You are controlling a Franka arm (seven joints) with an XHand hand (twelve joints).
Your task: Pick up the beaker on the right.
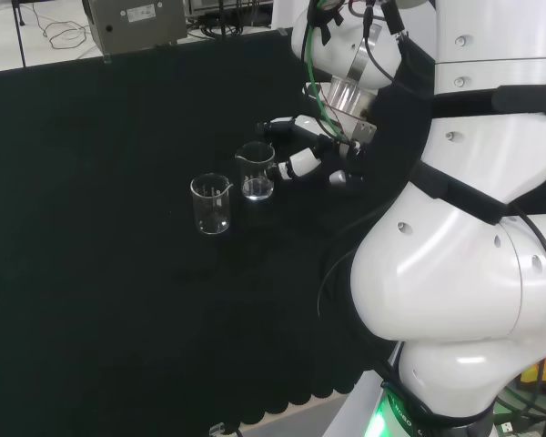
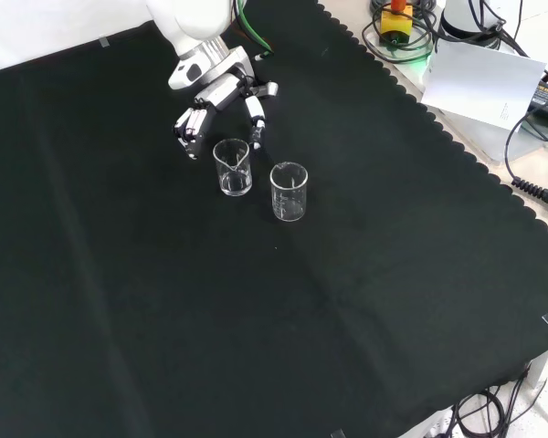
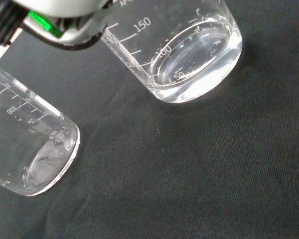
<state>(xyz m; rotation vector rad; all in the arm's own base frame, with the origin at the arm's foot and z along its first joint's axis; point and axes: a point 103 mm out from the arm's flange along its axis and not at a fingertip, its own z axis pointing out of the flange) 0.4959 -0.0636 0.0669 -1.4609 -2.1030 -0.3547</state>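
Two clear glass beakers stand upright on the black cloth of the desk (image 1: pixel 91 273), close together but apart. In the head view the right-hand beaker (image 1: pixel 255 170) sits a little farther back than the left-hand beaker (image 1: pixel 211 204); in the front view the same two stand side by side, the first (image 2: pixel 232 167) to the left and the second (image 2: pixel 289 191) to the right and a little nearer the camera. The hand (image 1: pixel 302 150) is just beside the right-hand beaker of the head view, on its right side. In the front view the hand (image 2: pixel 221 100) comes down from the top, with its fingers (image 2: pixel 190 128) spread wide and only slightly bent, reaching down to either side of the rim of that beaker; one finger (image 2: pixel 256 123) hangs near the rim's upper right, the others near its upper left. The fingers are not curled round the glass and hold nothing, and whether any fingertip touches the rim cannot be told. In the wrist view both beakers are close and large, each with printed scale marks on its wall and a thick round base on the cloth: one (image 3: pixel 184 50) is partly behind a blurred part of the hand (image 3: pixel 65 25), the other (image 3: pixel 30 149) is well clear of it.
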